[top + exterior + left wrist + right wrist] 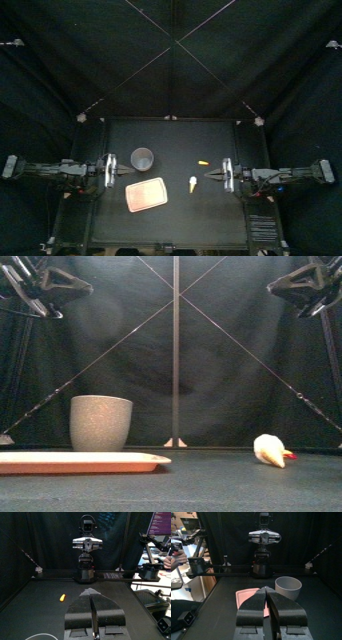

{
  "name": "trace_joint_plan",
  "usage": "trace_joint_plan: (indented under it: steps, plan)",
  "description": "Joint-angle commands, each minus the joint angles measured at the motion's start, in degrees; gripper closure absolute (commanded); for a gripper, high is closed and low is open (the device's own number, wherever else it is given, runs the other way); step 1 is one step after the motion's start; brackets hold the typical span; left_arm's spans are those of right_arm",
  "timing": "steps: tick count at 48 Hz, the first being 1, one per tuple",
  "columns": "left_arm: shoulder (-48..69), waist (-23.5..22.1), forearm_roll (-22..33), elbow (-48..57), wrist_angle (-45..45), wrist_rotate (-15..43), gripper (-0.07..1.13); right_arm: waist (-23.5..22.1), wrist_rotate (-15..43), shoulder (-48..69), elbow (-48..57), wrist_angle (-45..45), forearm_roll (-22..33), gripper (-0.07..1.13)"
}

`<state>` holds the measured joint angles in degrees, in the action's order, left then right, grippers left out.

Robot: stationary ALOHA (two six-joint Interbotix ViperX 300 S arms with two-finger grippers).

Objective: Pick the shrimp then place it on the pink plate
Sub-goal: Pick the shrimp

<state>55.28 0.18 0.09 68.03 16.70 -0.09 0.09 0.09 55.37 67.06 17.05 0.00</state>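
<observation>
Two arms hang at the sides of the table (187, 135), and we take things from the left. Our left gripper (92, 592) is at the left edge, its jaws pressed together and holding nothing. Next comes the grey speckled cup (143, 158), upright, with the pink plate (146, 194) lying flat just in front of it, toward the table's front edge; the two are close, but we cannot tell whether they touch. Right of the plate, apart from it, the shrimp (193, 183) lies on the bare table, white with a red tail. A small orange toy (203, 163) sits a little behind it. Our right gripper (266, 588) hangs at the right edge, jaws together, empty.
</observation>
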Motion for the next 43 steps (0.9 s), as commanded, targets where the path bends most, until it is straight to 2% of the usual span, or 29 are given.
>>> trace_joint_plan:
  steps: [1,15,20,26,36,39,43]
  plan:
    - [-0.70,0.44,0.35,-0.53,-0.09,0.00,1.03,-1.05,-0.09,-1.58,0.00,-0.18,0.18,1.03]
    - [-0.70,0.53,0.44,-0.70,-0.09,0.09,1.02,-6.86,0.09,-7.38,-0.62,-3.34,-0.09,1.02]
    - [-0.70,0.70,0.44,-0.53,0.00,0.09,1.02,-8.96,0.09,-9.84,-0.26,-3.87,0.09,0.96]
    - [-0.70,0.79,0.44,-0.62,0.00,0.09,1.02,-11.78,0.26,-12.92,0.35,-3.96,-0.26,0.77]
    - [-0.70,0.79,0.44,-0.53,-0.09,0.09,1.02,-15.56,0.26,-13.80,0.88,-3.96,-2.72,0.33]
    - [-0.70,0.79,0.44,-0.53,0.00,0.09,1.02,-16.35,0.26,-13.80,1.23,-3.96,-3.16,0.25]
    - [-0.70,0.70,0.44,-0.44,0.00,0.09,1.02,-17.58,0.26,-13.80,2.46,-4.31,-3.34,0.21]
